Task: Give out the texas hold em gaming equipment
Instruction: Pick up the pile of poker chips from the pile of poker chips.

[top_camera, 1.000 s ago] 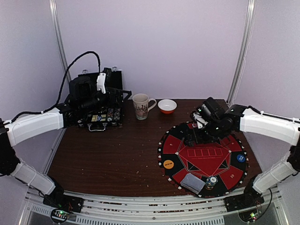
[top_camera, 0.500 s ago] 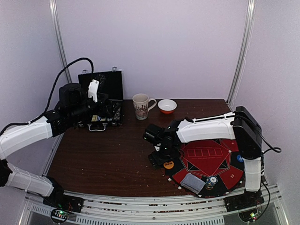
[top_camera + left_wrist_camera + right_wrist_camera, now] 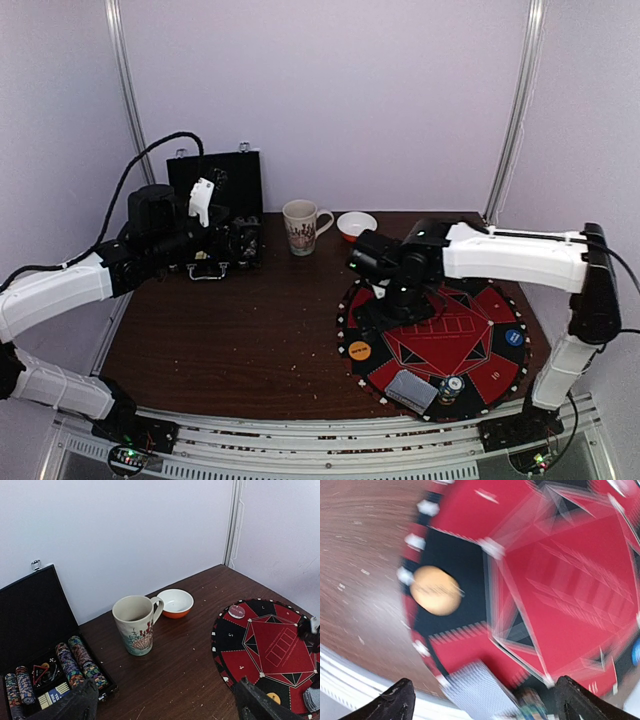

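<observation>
The round red-and-black mat (image 3: 470,330) carries an orange button disc (image 3: 359,351), a blue button disc (image 3: 513,338), a grey-backed card deck (image 3: 411,389) and a small chip stack (image 3: 451,385) at its near edge. In the blurred right wrist view the orange disc (image 3: 436,590), the deck (image 3: 477,690) and the blue disc (image 3: 636,652) lie below my right gripper (image 3: 485,705), which is open and empty. It hovers over the mat's upper left part (image 3: 385,303). My left gripper (image 3: 240,243) (image 3: 162,710) is open and empty beside the case. Rows of striped chips (image 3: 75,662) fill the case.
The black hinged case (image 3: 215,180) stands open at the back left. A shell-patterned mug (image 3: 300,226) (image 3: 135,625) and a white-and-orange bowl (image 3: 357,225) (image 3: 175,602) stand at the back centre. A pale disc (image 3: 236,611) lies on the mat's far edge. Crumbs dot the brown table (image 3: 230,330).
My right arm swung from the mat's far edge out past its left side, then back over its upper left part. My left gripper drew back a little from the case.
</observation>
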`<state>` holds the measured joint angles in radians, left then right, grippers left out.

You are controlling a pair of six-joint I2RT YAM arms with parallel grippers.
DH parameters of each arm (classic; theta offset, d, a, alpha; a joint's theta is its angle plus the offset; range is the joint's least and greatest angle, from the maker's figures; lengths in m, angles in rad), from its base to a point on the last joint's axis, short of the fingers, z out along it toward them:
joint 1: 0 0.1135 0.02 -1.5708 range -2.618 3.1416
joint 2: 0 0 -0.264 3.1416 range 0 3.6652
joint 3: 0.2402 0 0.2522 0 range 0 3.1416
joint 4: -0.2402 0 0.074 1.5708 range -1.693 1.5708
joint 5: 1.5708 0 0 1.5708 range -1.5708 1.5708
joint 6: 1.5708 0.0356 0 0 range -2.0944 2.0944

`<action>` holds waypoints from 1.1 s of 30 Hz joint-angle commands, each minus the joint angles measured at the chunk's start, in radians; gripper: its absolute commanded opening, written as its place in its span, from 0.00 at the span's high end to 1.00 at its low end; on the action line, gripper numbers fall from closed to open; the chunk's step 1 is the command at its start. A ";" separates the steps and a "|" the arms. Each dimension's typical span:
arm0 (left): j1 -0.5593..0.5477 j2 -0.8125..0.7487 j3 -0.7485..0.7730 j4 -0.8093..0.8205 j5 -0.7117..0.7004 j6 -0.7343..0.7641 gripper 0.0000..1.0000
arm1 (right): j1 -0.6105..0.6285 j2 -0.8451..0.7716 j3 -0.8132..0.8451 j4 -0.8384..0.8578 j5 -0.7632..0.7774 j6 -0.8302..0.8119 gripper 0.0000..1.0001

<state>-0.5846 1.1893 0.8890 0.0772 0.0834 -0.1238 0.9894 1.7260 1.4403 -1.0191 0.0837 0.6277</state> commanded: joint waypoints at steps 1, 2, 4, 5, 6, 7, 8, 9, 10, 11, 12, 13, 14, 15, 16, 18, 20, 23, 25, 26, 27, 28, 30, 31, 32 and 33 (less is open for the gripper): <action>-0.003 -0.009 -0.007 0.041 -0.008 0.025 0.02 | -0.030 -0.207 -0.188 -0.212 0.000 0.177 0.00; -0.003 -0.005 -0.006 0.040 -0.005 0.025 0.02 | -0.033 -0.245 -0.233 -0.210 -0.017 0.201 0.00; -0.003 0.002 0.002 0.036 0.001 0.024 0.02 | -0.036 -0.314 -0.322 -0.183 -0.061 0.239 0.00; -0.004 0.006 0.005 0.034 0.005 0.024 0.02 | -0.037 -0.340 -0.365 -0.162 -0.082 0.254 0.00; -0.003 0.009 0.008 0.031 0.010 0.024 0.02 | -0.037 -0.362 -0.400 -0.140 -0.101 0.265 0.00; -0.003 0.011 0.011 0.030 0.013 0.023 0.02 | -0.039 -0.376 -0.429 -0.118 -0.117 0.270 0.00; -0.004 0.011 0.014 0.030 0.016 0.023 0.02 | -0.041 -0.389 -0.452 -0.095 -0.129 0.272 0.00; -0.003 0.012 0.015 0.029 0.017 0.022 0.02 | -0.044 -0.399 -0.474 -0.074 -0.133 0.274 0.00; -0.004 0.011 0.016 0.028 0.017 0.022 0.02 | -0.049 -0.403 -0.490 -0.063 -0.132 0.276 0.00; -0.004 0.011 0.017 0.027 0.016 0.022 0.02 | -0.056 -0.403 -0.504 -0.061 -0.124 0.275 0.00; -0.003 0.012 0.019 0.026 0.015 0.021 0.02 | -0.063 -0.400 -0.523 -0.064 -0.115 0.271 0.00; -0.003 0.012 0.019 0.025 0.016 0.022 0.02 | -0.069 -0.399 -0.536 -0.059 -0.113 0.269 0.00; -0.003 0.012 0.019 0.024 0.015 0.022 0.02 | -0.073 -0.398 -0.551 -0.047 -0.116 0.268 0.01; -0.003 0.012 0.020 0.023 0.014 0.023 0.02 | -0.075 -0.400 -0.567 -0.029 -0.123 0.264 0.02; -0.004 0.011 0.018 0.023 0.013 0.023 0.02 | -0.078 -0.402 -0.583 -0.009 -0.131 0.262 0.04; -0.003 0.011 0.020 0.020 0.012 0.024 0.02 | -0.085 -0.404 -0.607 0.016 -0.144 0.258 0.08; -0.003 0.010 0.021 0.017 0.010 0.025 0.02 | -0.094 -0.408 -0.628 0.033 -0.152 0.258 0.13; -0.003 0.009 0.021 0.016 0.007 0.026 0.02 | -0.097 -0.406 -0.647 0.064 -0.170 0.259 0.19; -0.003 0.010 0.021 0.016 0.007 0.026 0.02 | -0.097 -0.398 -0.656 0.070 -0.179 0.257 0.19; -0.003 0.009 0.023 0.016 0.006 0.028 0.02 | -0.097 -0.393 -0.662 0.068 -0.178 0.256 0.19; -0.004 0.010 0.023 0.015 0.005 0.028 0.02 | -0.098 -0.392 -0.668 0.070 -0.177 0.257 0.19; -0.004 0.011 0.022 0.015 0.006 0.029 0.02 | -0.097 -0.390 -0.672 0.072 -0.178 0.257 0.20; -0.004 0.012 0.024 0.013 0.005 0.030 0.02 | -0.098 -0.387 -0.676 0.075 -0.186 0.255 0.24; -0.004 0.011 0.025 0.012 0.006 0.031 0.02 | -0.097 -0.388 -0.677 0.072 -0.189 0.256 0.26; -0.003 0.012 0.024 0.013 0.005 0.032 0.02 | -0.097 -0.390 -0.678 0.069 -0.189 0.257 0.27; -0.003 0.012 0.025 0.012 0.006 0.032 0.02 | -0.098 -0.393 -0.679 0.067 -0.187 0.259 0.30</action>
<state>-0.5846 1.1973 0.8894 0.0738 0.0895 -0.1089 0.8967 1.3369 0.7719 -0.9417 -0.0956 0.8719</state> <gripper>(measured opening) 0.982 0.734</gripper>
